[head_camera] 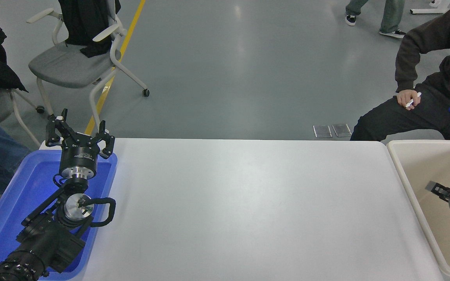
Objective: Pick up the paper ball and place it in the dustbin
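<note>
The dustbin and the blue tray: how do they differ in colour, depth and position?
The dustbin is cream-beige, the blue tray bright blue. The dustbin has deep walls; the blue tray is shallow. The dustbin stands at the table's right end, the blue tray at its left. Both are rectangular, each with a robot arm over it.

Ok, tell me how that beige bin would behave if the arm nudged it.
The bin looks like smooth plastic with no load showing inside, so probably light for its size. Its wide shape suggests it would slide rather than tip. The thick rounded rim likely keeps the walls stiff.
</note>
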Controlling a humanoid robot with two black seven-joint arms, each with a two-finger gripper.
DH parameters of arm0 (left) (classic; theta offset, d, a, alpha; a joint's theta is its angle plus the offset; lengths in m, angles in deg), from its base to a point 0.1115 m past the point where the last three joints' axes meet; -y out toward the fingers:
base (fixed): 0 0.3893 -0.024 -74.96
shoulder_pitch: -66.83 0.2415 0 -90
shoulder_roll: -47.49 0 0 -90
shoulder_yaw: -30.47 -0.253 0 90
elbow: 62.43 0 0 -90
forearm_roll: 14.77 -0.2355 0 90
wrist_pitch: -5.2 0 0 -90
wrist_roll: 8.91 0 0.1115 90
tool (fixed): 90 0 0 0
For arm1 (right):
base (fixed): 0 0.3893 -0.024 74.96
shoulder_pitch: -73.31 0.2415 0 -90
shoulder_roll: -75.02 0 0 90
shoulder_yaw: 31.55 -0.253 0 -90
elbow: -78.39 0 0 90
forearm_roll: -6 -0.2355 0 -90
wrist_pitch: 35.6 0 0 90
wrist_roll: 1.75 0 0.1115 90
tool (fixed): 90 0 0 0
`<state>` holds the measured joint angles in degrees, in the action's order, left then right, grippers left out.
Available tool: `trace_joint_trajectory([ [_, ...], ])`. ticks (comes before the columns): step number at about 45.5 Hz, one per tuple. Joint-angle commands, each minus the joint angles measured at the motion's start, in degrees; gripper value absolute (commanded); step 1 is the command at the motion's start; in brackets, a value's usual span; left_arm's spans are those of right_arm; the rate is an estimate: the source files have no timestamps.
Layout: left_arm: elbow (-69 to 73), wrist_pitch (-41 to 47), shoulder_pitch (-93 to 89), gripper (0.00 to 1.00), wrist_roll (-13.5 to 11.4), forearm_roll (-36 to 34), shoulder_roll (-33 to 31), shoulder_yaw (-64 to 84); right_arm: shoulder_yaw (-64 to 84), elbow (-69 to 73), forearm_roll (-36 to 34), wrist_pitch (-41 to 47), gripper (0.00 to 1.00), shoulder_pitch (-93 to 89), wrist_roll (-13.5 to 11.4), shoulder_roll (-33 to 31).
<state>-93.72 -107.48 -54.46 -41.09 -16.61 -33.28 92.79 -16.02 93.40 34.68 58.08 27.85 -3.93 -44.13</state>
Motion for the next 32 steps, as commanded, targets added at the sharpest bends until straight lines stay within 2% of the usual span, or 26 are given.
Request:
trace_joint_trajectory([
  [1,0.0,0.0,0.0,0.99,0.0,0.0,0.0,0.0,-12.2,3.3,-2.0,-0.3,1.00,2.3,0.0,-2.2],
  [14,0.0,0.1,0.0,0.99,-0.1,0.0,0.0,0.0,-42.0,17.6,-2.3,-0.3,1.00,0.5,0.0,-2.8],
  [17,0.0,0.0,0.0,0.99,-0.1,0.0,0.0,0.0,-48.0,19.4,-5.3,-0.1,1.00,-0.6,0.0,-1.3],
  [20,0.0,0.0,0.0,0.99,-0.1,0.0,0.0,0.0,-52.8,19.3,-11.5,0.2,1.00,-0.9,0.0,1.2],
  [27,0.0,0.0,0.0,0.99,-0.1,0.0,0.0,0.0,-58.4,19.6,-32.4,2.4,1.00,-0.9,0.0,5.8],
  [32,0.0,0.0,0.0,0.99,-0.1,0.0,0.0,0.0,-60.6,19.4,-42.8,6.7,1.00,-1.3,0.0,8.3],
])
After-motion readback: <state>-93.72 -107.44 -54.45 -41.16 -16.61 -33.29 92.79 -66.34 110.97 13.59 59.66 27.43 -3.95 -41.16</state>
